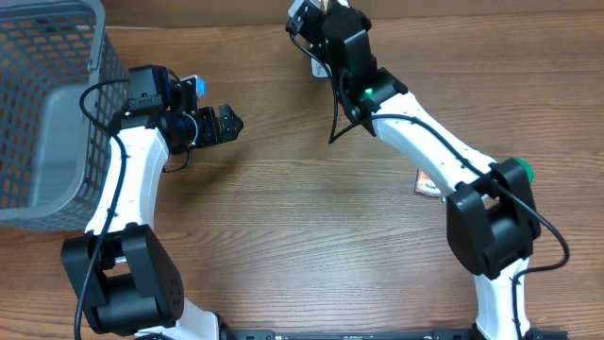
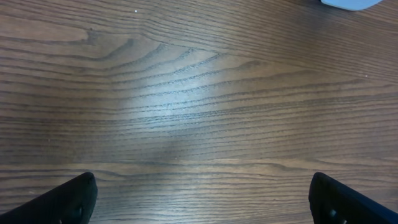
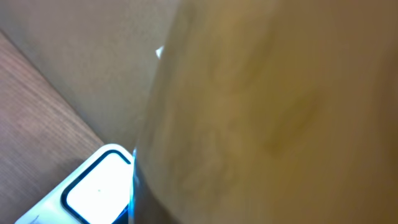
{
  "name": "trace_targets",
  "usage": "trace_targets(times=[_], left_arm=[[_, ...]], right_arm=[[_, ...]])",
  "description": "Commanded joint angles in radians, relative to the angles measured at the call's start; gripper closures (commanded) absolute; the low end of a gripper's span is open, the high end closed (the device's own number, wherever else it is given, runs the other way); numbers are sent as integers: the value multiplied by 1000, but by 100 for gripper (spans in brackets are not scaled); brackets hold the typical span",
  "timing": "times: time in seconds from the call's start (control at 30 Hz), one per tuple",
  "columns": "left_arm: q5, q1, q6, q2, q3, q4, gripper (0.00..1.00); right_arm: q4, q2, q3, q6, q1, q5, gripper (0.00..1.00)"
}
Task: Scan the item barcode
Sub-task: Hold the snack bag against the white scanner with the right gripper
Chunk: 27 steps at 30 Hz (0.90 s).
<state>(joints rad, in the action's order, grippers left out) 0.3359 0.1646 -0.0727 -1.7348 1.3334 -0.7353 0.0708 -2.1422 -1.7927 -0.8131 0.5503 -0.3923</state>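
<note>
From the right wrist view, a tan item (image 3: pixel 280 112) fills about the right two-thirds of the frame, blurred because it sits so close to the camera. Below it and to the left is the white scanner (image 3: pixel 99 190), with a blue glow along its edge. We judge the item is held this close so that one of its faces is turned toward the scanner's window. We cannot make out a barcode in the blur, and this hand's fingers are hidden behind the item.

In the overhead view, the right gripper (image 1: pixel 319 17) reaches to the far edge of the table (image 1: pixel 311 246), with a sliver of tan at its tip. The item is off the wood and rides with the hand, so we take the jaws to be clamped on it. A small orange packet (image 1: pixel 429 184) lies well behind this hand, under the arm's forearm. The left gripper (image 1: pixel 225 123) hangs over bare wood with its jaws spread wide and nothing between them. A grey mesh basket (image 1: pixel 38 57) stands behind it, on its outer side. We read this as a waiting pose, clear of the scan.

The left wrist view confirms this. Its two dark fingertips (image 2: pixel 74 196) stand far apart at the bottom corners, and only wood grain lies ahead of them.
</note>
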Motion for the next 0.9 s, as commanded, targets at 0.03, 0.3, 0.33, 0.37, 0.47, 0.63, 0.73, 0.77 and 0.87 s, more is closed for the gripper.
trace_targets(times=[0.03,0.3,0.33,0.37,0.47,0.63,0.73,0.77,0.87], left_arm=[[-3,5,-6,-4,18,3,0],[-3,5,-6,-4,18,3,1],[-3,5,-6,-4,18,3,1],[-3,5,-6,-4,18,3,0],[-4,5,-6,-4,18,3,1],[-3,5,-6,-4,18,3,0],[-3,5,-6,-4,18,3,0],[-4,5,-6,-4,18,3,0],[-4,5,-6,-4,18,3,0]], right_arm=[[79,-48,-21,0,3,-37,97],[233,-129,-21,33,3,-42,97],[247,-140,-21,37,3,-41,97],[264,-145,-21,39,3,-45,97],[293,-169,-21,42,3,-40,96],[311,-177,-21,172,-13,-25,96],[306,-177,-21,247,-29,-25,96],[299,-177,-21,258,-34,-25,97],[291,-177,-21,263,-42,-20,96]])
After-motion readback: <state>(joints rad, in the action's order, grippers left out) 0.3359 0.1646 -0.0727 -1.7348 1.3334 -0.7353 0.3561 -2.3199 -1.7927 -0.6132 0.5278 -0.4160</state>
